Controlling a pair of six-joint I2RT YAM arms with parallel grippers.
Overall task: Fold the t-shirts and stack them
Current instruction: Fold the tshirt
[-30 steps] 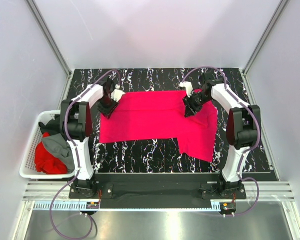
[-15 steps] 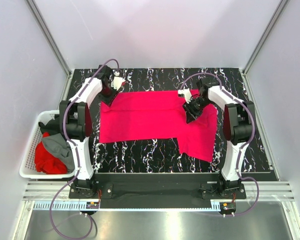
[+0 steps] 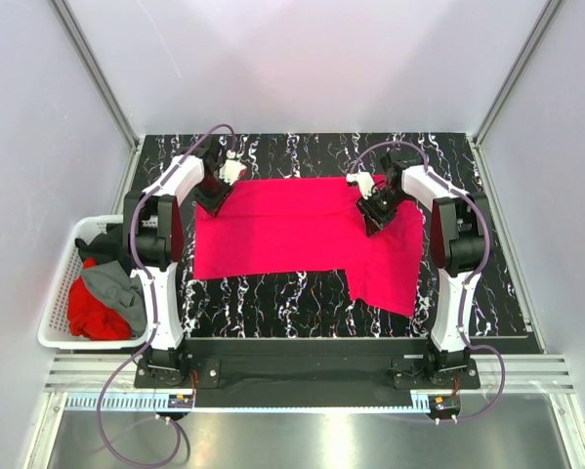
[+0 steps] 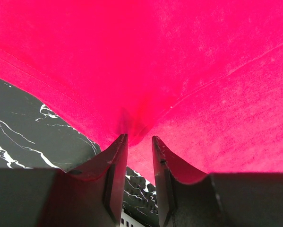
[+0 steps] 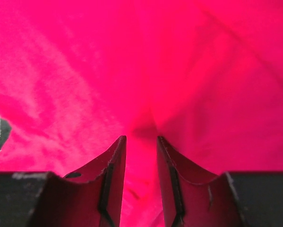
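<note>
Across the far half of the table (image 3: 272, 298): pink shirt (image 3: 302, 230) lying flat, one flap hanging back toward the near right corner. Its far side is already folded over toward the middle.

Off the left edge: basket (image 3: 60, 288) holding a red shirt (image 3: 89, 311), grey shirt (image 3: 116, 291) and black shirt (image 3: 102, 244), heaped and unfolded.

Left gripper (image 3: 214, 200) sits at the pink shirt's far left corner. Its wrist view shows the fingers drawn narrow, with cloth puckered and nipped at the tips and a hem seam running off to each side.

Right gripper (image 3: 373, 220) sits toward the far right, inboard of the shirt's edge. It is equally narrow, and creases converge into the gap, so cloth is pinched there too.

Handling, as judged:
- The cloth is light, limp and thin. It will sag between two holds and drag on the table.
- The best bite is at hems and corners, where the cloth is doubled.
- The right hold is inside the panel, so the outer flap may trail.
</note>
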